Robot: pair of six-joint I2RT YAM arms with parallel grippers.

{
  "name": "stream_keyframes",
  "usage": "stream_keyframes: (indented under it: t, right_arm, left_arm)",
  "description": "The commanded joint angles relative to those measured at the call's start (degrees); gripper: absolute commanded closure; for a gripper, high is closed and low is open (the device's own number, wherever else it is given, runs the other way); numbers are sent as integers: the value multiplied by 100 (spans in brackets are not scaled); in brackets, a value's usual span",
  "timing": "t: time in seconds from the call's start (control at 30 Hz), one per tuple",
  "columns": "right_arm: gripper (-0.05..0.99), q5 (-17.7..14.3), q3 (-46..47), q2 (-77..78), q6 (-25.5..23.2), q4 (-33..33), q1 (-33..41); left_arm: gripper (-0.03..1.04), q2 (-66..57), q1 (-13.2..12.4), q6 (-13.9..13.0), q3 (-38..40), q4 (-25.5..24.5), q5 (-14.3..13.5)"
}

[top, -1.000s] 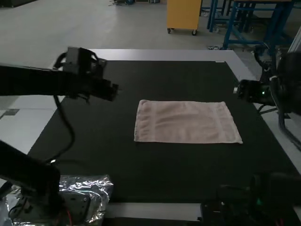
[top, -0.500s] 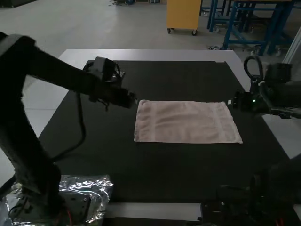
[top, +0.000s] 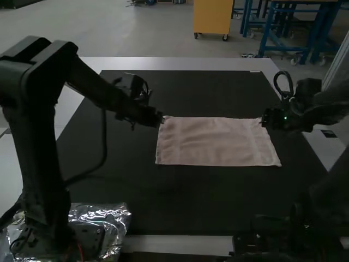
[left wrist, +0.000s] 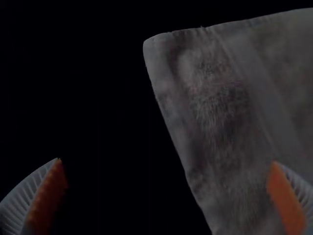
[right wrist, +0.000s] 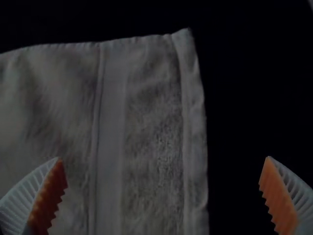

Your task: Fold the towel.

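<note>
A pale pinkish towel (top: 217, 143) lies spread flat as a wide rectangle on the dark mat. My left gripper (top: 160, 119) is at the towel's far left corner, and my right gripper (top: 264, 121) is at its far right corner. In the left wrist view, my left gripper (left wrist: 167, 171) stands wide open, with an edge of the towel (left wrist: 225, 112) between its fingers. The right wrist view has my right gripper (right wrist: 163, 169) wide open too, its fingers on either side of the towel's (right wrist: 146, 127) hemmed edge. Neither is closed on cloth.
The black mat (top: 163, 202) covers most of the table, with a light table border (top: 180, 64) beyond it. Crumpled silvery foil (top: 117, 215) lies by the left arm's base, and a cable hangs from that arm.
My left gripper has moved rightward to the towel's far left corner. My right gripper has come leftward to the far right corner. The towel has stayed put.
</note>
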State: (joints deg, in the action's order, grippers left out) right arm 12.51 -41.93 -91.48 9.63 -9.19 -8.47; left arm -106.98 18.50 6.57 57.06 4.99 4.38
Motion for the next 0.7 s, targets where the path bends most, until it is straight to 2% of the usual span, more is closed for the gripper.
stream_keyframes:
  t: [0.0, 0.4, 0.67]
  right_arm:
    - [3, 146, -316, -370, -93, -65, 56]
    - [3, 120, -922, -1302, -75, -443, 56]
    - [3, 85, -1274, -1926, -31, -681, 65]
  left_arm:
    - [5, -183, 48, 64, 324, 54, 54]
    - [5, -965, 48, 55, 1000, -42, 45]
    - [5, -1211, 22, 55, 1167, -122, 45]
